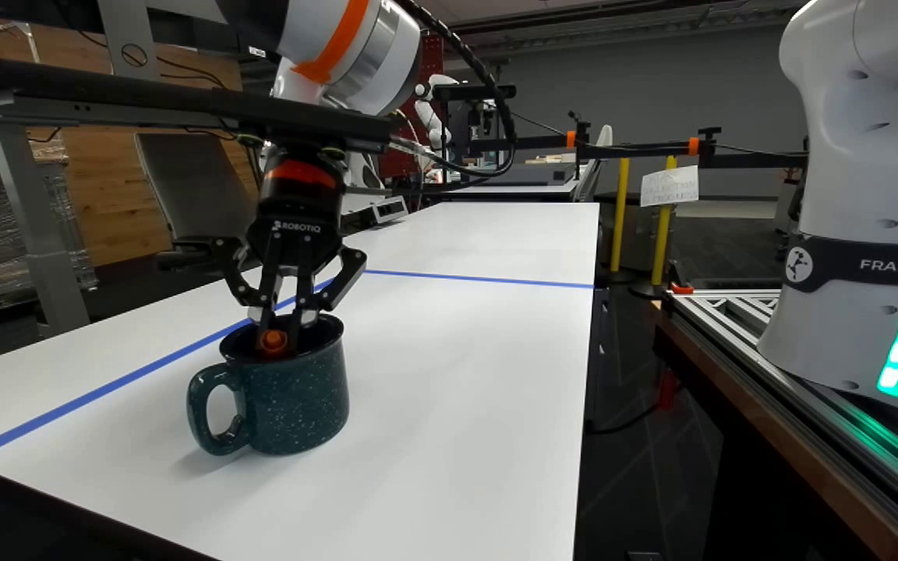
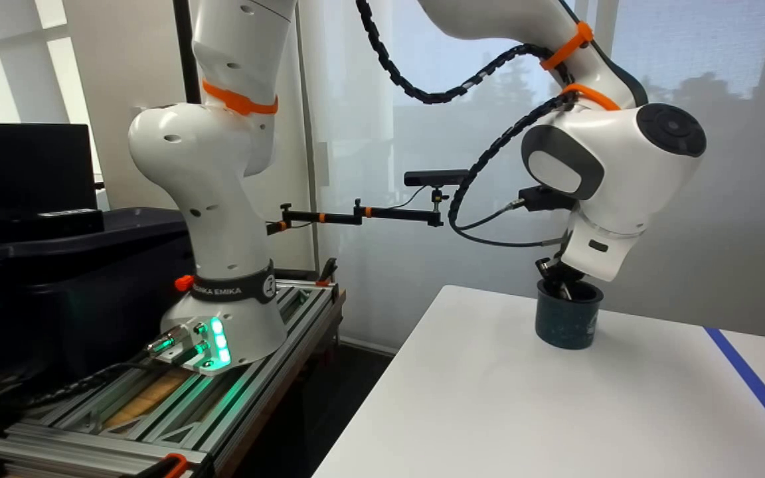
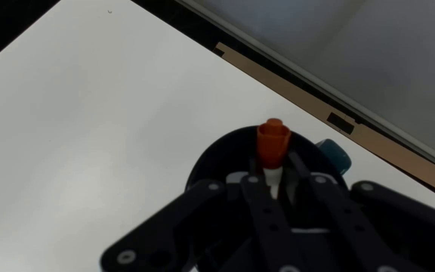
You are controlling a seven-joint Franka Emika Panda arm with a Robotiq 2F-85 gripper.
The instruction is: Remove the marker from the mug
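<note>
A black two-fingered gripper is at a slim white, orange-capped marker in a squat, teal-glazed mug; hold unclear from here: best make sure of it, then lift straight.

mug 1 | marker 1 | gripper 1 | yellow posts 2 | sign 1

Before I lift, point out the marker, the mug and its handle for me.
Marker (image 3: 273,151): in the wrist view, on its orange-red cap.
Mug (image 1: 301,403): in an exterior view, on its speckled outer wall.
Handle (image 1: 198,407): in an exterior view, on the outer side of the loop.
</note>
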